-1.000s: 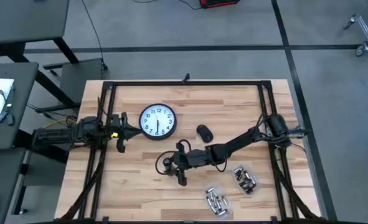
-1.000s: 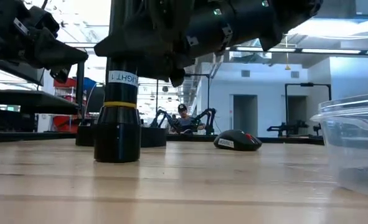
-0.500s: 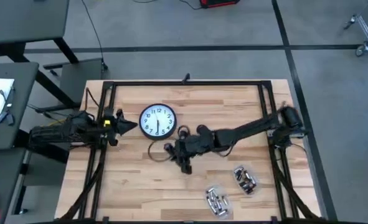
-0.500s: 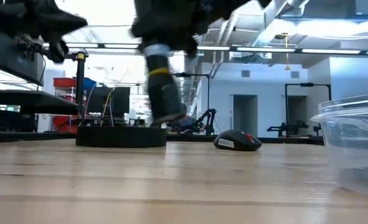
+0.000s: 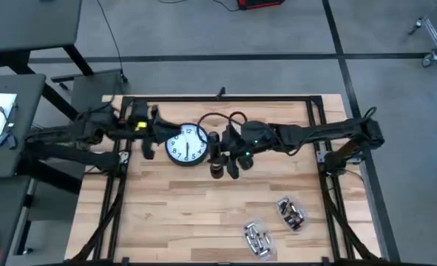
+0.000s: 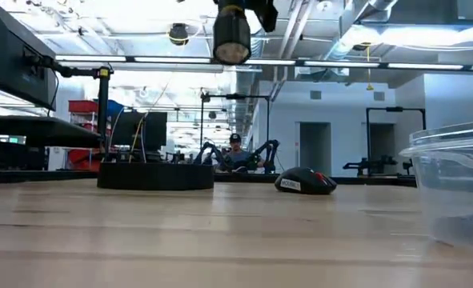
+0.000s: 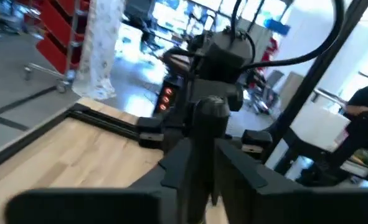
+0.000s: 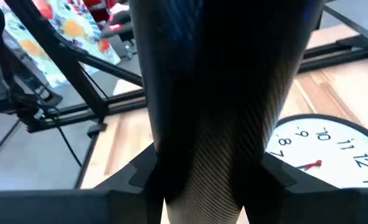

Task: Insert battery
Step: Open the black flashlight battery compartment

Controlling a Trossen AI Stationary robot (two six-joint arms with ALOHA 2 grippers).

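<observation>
Since a second ago the right arm has swung away from the front of the light wooden surface [image 5: 166, 222] toward the round white wall clock [image 5: 186, 143], taking the black cylindrical torch with a yellow band [image 5: 217, 165] up with it. The left arm has also reached forward to the clock's other side. The right hand [image 5: 222, 152] is clenched round the torch. In the right wrist view the dark ribbed barrel [image 8: 221, 93] fills the space between its fingers, and in the low view the torch [image 6: 231, 36] hangs well clear of the surface, wide end down. The left hand [image 5: 150, 137] hovers just beside the clock's rim; whether it is released or clenched I cannot tell.

The torch looks rigid and fairly heavy for its width. Its barrel appears ribbed, so a grip across the middle should hold without slipping, though a round body can still roll between flat fingers if tilted. The small metallic cylinders, probably the batteries, lie loose in two clear plastic tubs [image 5: 290, 212] [image 5: 256, 240] near the front right, well apart from both hands. They would be hard, smooth and light, apt to roll. Each is best pinched across its middle so one end stays free to enter the barrel. A black computer mouse [image 6: 304, 182] lies on the surface to the right of the clock in the low view.
</observation>
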